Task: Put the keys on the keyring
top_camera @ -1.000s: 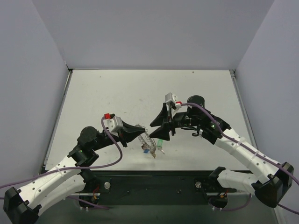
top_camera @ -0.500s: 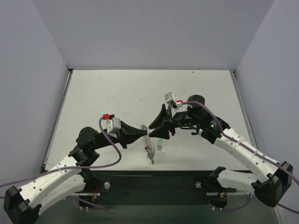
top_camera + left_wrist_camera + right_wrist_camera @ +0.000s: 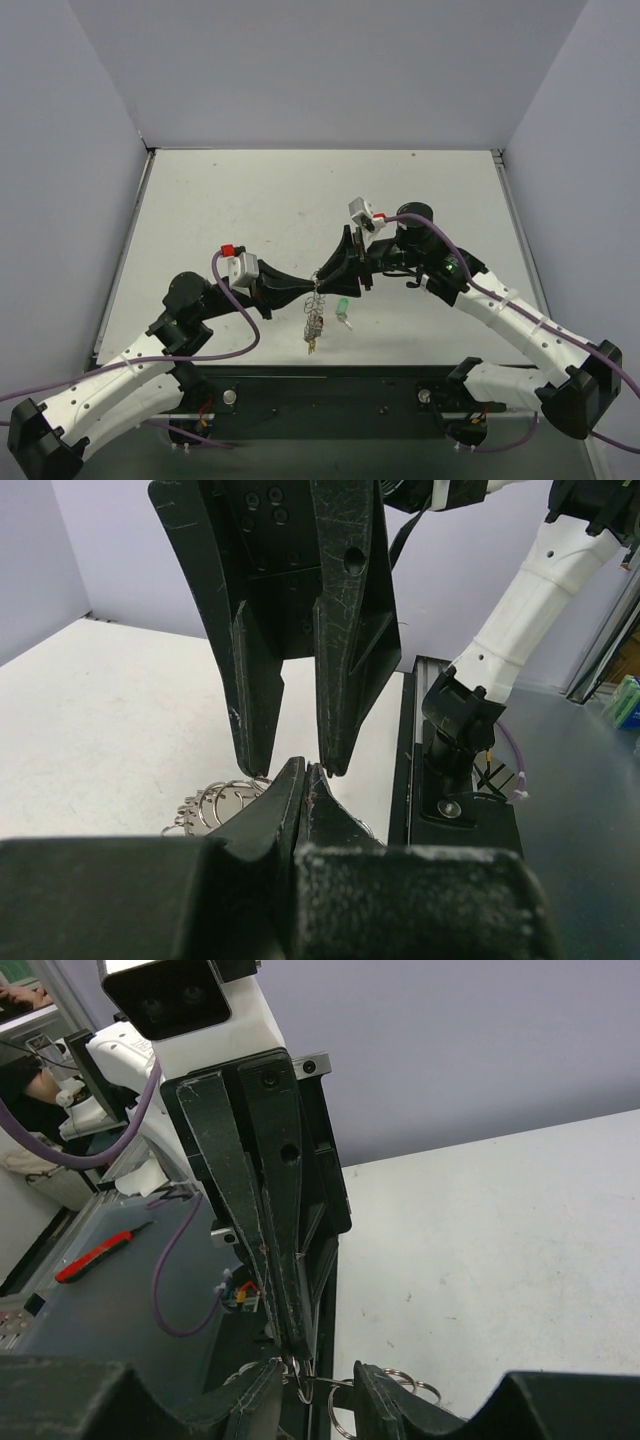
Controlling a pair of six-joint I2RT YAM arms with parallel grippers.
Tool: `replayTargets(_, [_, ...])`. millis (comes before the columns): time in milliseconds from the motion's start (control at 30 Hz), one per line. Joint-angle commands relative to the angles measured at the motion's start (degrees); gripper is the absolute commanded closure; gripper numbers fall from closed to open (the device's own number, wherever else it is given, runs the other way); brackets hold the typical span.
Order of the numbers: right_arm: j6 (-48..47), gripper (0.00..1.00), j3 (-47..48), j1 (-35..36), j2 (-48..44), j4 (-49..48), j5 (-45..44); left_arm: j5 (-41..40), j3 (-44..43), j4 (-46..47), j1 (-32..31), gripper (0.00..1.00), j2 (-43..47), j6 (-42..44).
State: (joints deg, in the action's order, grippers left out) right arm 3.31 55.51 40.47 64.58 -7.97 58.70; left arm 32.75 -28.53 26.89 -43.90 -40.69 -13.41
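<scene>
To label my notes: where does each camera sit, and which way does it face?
Top external: above and behind the robot, looks down at the table; left arm and right arm show.
Left wrist: behind the left gripper, facing the right gripper.
Right wrist: behind the right gripper, facing the left gripper.
All share the keyring.

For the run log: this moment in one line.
left gripper: shut on silvery coil-rimmed metal keyring | right gripper: open beside it | green-headed key: on table
</scene>
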Motion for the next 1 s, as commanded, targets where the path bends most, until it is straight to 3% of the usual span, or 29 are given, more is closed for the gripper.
replayTargets(0, [-0.50,0.66,1.80,-0.13,0.64,-3.99,3.27,1.00,-3.81,6.24,-0.13,1.00,0.61,-1.09])
replayTargets(133, [-0.67,0.65,1.89,-0.13,1.08,-3.81,3.26,1.09,-4.16,6.33,-0.13,1.00,0.61,-1.27])
replayTargets(167, [-0.76,0.69,1.97,-0.13,1.34,-3.72,3.44,1.09,-4.16,6.33,-0.13,1.00,0.70,-1.27])
replayTargets(233, [-0.76,0.96,2.24,-0.13,1.69,-3.37,3.53,1.08,-4.16,6.33,-0.13,1.00,0.70,-1.18])
replayTargets(267, [-0.68,1.00,2.50,-0.13,1.87,-3.02,3.44,1.09,-4.16,6.24,-0.05,1.00,0.70,-1.18])
replayTargets(400, [-0.85,1.00,2.77,-0.13,2.66,-1.88,1.52,0.47,-3.90,5.01,-0.13,1.00,0.78,-0.22])
replayTargets(633, [-2.78,0.99,0.75,-0.13,3.71,2.43,-4.81,-10.23,-1.36,-3.86,0.04,1.00,2.54,2.07])
replayTargets(800, [-2.78,0.85,-0.75,0.05,5.82,2.87,-7.45,-18.68,0.58,-9.30,1.62,1.00,2.46,-1.09])
replayTargets(967, [-1.12,0.73,-1.45,0.14,9.07,1.91,-9.65,-17.29,0.06,-13.79,9.07,1.00,-5.95,-8.88])
